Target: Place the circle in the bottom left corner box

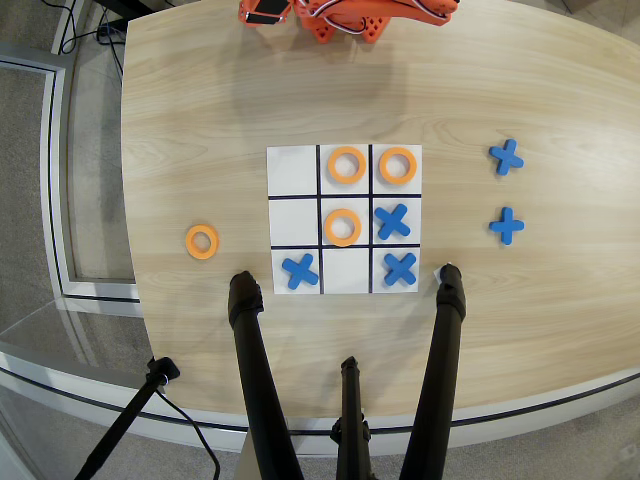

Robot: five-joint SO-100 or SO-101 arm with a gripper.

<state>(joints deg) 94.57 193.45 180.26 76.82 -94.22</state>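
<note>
Overhead view, wooden table with a white nine-cell board as landmark. The loose orange ring lies flat on bare wood left of the board, well apart from it, level with the board's middle-to-lower rows. Three more orange rings sit on the board: top middle cell, top right cell, centre cell. Blue crosses on the board: middle right cell, bottom right cell, and the bottom left corner cell, which holds a blue cross. Two spare blue crosses lie right of the board. Orange arm shows at the top edge above the board; gripper is in frame there, shut on nothing. Black tripod legs stand below the board.
</note>
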